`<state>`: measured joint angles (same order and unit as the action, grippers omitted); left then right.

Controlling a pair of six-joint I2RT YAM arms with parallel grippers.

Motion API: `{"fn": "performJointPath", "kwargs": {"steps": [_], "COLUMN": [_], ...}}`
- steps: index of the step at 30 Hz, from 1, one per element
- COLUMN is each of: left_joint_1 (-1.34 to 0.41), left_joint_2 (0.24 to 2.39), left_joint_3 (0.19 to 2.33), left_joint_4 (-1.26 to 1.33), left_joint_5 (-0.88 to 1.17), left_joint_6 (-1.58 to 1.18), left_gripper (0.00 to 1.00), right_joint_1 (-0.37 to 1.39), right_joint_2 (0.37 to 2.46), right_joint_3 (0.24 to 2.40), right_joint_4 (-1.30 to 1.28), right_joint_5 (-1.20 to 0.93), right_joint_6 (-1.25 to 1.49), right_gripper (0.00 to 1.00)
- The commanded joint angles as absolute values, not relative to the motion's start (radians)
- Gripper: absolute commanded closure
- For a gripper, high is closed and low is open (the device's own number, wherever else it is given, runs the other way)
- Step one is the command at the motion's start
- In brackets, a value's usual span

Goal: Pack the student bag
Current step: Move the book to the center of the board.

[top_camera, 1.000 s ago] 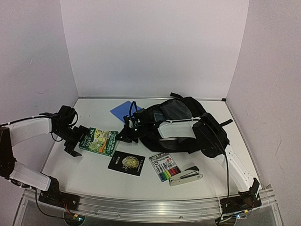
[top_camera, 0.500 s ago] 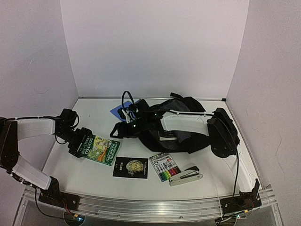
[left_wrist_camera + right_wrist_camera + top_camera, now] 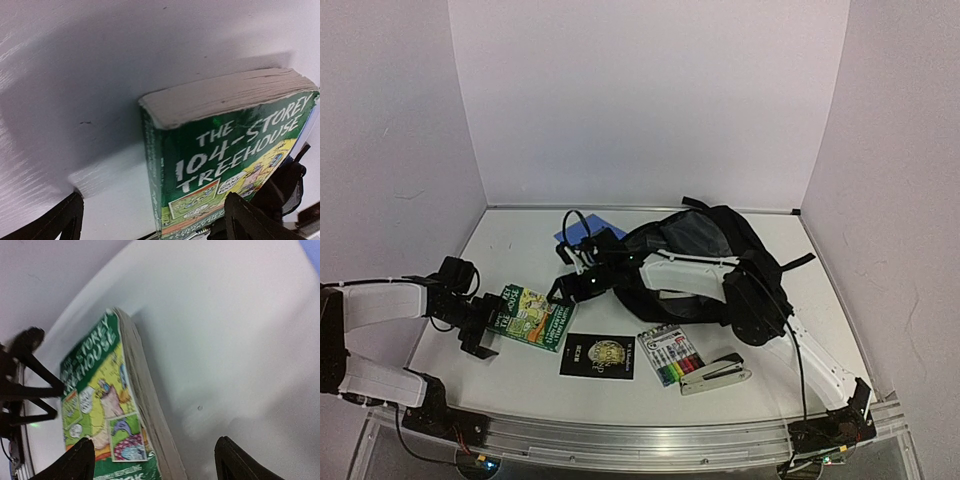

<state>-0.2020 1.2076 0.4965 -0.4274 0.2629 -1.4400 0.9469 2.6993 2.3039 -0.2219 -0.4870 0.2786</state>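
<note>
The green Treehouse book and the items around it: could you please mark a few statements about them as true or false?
1. The green book lies on the table, outside the backpack. True.
2. The stapler sits inside the backpack. False: it lies on the table beside the marker pack.
3. The left end effector and the right end effector are both open. True.
4. The black booklet rests on top of the green book. False: it lies flat on the table next to it.
5. The green book's cover reads "104-Storey Treehouse". True.
</note>
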Motion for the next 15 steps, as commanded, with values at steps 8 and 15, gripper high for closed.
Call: {"fn": "performJointPath", "kwargs": {"steps": [8, 15], "left_joint_1": [-0.199, -0.199], "left_joint_2": [1.401, 1.376], "left_joint_3": [0.458, 0.535], "left_joint_4": [0.041, 0.240], "left_joint_5": [0.312, 0.343], "left_joint_6": [-1.353, -1.194], "left_gripper": [0.10, 0.16], "right_joint_1": [0.965, 0.964], "right_joint_2": [2.738, 2.714], "right_joint_3": [2.306, 2.221], "right_joint_4": [-0.221, -0.240], "right_joint_5": [-0.518, -0.635], "right_joint_6": [0.250, 0.333], "right_gripper": [0.55, 0.93]}}
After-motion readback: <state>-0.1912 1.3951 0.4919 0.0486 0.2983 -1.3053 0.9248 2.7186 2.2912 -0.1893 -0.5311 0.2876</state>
